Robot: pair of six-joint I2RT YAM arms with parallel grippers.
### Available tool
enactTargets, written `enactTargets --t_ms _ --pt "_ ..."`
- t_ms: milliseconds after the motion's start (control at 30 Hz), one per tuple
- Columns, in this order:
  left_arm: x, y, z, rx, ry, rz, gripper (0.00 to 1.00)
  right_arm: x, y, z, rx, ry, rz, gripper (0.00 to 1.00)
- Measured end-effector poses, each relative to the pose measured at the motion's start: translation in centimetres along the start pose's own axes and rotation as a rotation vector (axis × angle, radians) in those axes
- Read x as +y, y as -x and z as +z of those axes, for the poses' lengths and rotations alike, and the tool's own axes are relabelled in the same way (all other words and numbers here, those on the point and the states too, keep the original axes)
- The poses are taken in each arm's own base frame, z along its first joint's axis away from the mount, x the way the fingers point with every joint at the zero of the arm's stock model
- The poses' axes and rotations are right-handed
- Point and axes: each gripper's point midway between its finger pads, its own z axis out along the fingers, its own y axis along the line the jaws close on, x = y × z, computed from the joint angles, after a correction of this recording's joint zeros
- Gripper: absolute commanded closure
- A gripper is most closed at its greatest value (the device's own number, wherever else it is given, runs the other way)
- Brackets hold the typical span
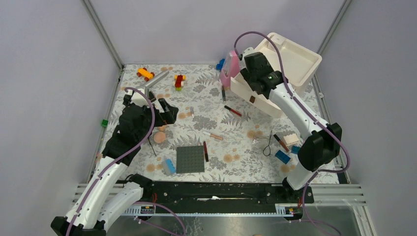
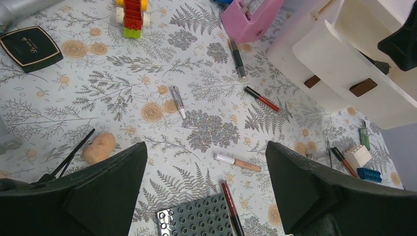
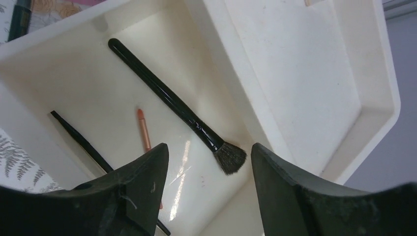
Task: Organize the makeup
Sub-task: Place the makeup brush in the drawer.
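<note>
Makeup, stowed: long black round-headed brush (image 3: 172, 105), thin black liner brush (image 3: 78, 135) and peach pencil stick (image 3: 143, 129), all lying in one compartment of the white plastic organiser tray (image 1: 295, 59) at the far right.
Makeup, loose: red-and-black lipstick stick (image 2: 262, 99), black mascara tube (image 2: 238, 59), small silver tube (image 2: 177, 101), pale pink stick with white cap (image 2: 237, 162), peach puff (image 2: 98, 147), black square compact (image 2: 29, 46); a dark red pencil (image 2: 230, 204) lies just beside the grey studded plate (image 2: 196, 219). All rest on the floral table cover (image 2: 123, 88).
Right pincer (image 3: 209, 147): above the stowed brushes, jaws apart, nothing between them.
Left pincer (image 2: 205, 146): wide, empty, hovering over the left-middle of the table.
Key relation: the pale pink stick lies right of and slightly nearer than the left pincer. Its long axis runs left to right, roughly in line with the gap between the fingers.
Nearer arm: left; the right pincer is well apart.
Next move, judged: the left wrist needs a turn, so the jaws close across the stick.
Progress, judged: most pieces not yet stowed.
</note>
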Motion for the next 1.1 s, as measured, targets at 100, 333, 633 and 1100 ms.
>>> enactTargets --t_ms 100,333,633,1100 --pt "0.0 0.0 0.0 0.000 0.000 0.000 0.01 -0.9 0.7 -1.2 -0.036 -0.015 0.067 0.29" --pt "-0.2 0.1 0.0 -0.003 -0.010 -0.001 0.01 -5.0 1.0 -6.7 -0.164 -0.048 0.422 0.30" --pt "-0.3 0.1 0.2 0.001 -0.016 -0.001 0.01 -7.4 -10.9 -9.4 -0.030 -0.116 0.855 0.31" --pt "-0.3 -0.1 0.3 0.007 -0.016 -0.001 0.01 2.6 -23.7 -9.7 0.251 -0.005 1.111 0.42"
